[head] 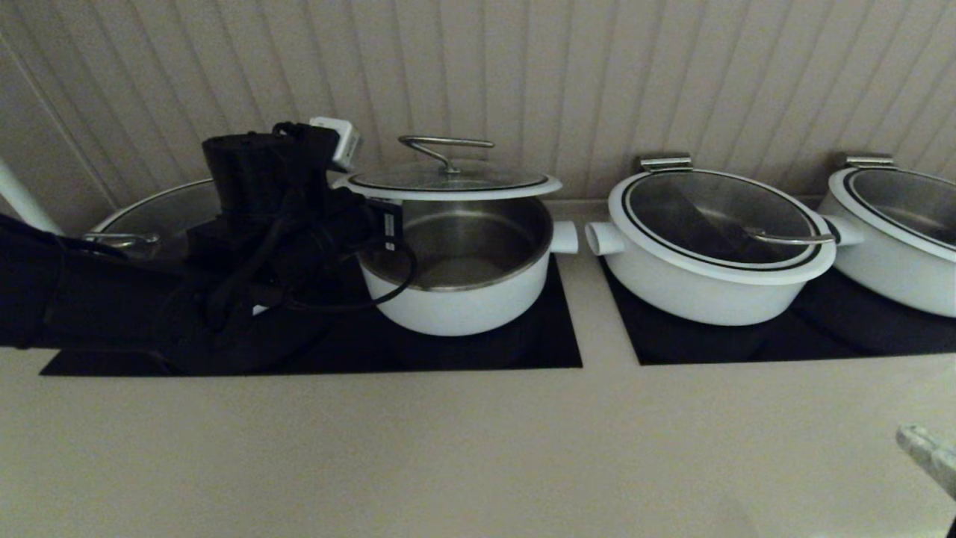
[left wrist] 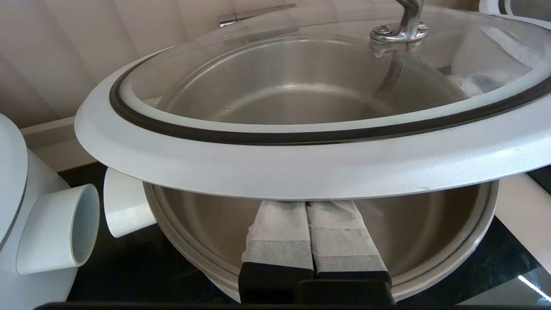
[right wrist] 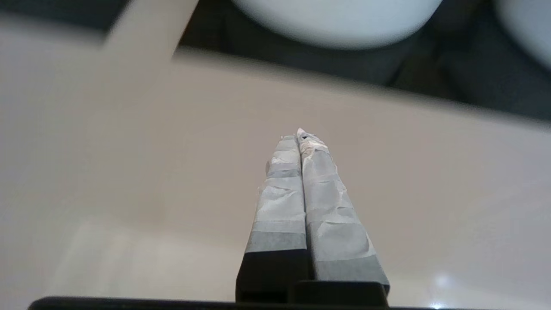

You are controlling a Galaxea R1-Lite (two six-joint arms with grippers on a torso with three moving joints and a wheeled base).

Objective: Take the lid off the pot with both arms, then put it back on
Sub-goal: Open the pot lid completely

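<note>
Fingers (left wrist: 275, 234) of my left gripper (left wrist: 308, 204) are pressed flat together, side by side, and they poke in under the white ring of the lid (left wrist: 301, 159). The tips go out of sight beneath the ring, so I think the lid is sitting on top of them, but I cannot see the spot where they touch. They are not pinching anything.

From my head I see the lid (head: 448, 181) tilted, its front edge up in the air over the pot (head: 459, 269) and its back edge low. A gap shows between the two, and the steel inside of the pot is bare. The lid's bent steel handle (head: 446, 149) sticks up in the middle. My left arm (head: 276, 217) comes in from the left side, right by the pot's left edge, with black cables looping around it.

The pot stands on a black cooktop (head: 553, 336). One stubby white handle (head: 565, 237) points to the right. Next to it, on another black plate, sits a wider pot (head: 713, 258) with its own lid on. A third pot (head: 896, 232) is at the far right.

My right gripper (right wrist: 301, 137) is also closed, fingers tight together, holding nothing. It hangs over the pale counter (right wrist: 129, 172), well apart from the lid. In my head view only a bit of it (head: 930, 452) shows low at the right edge.
</note>
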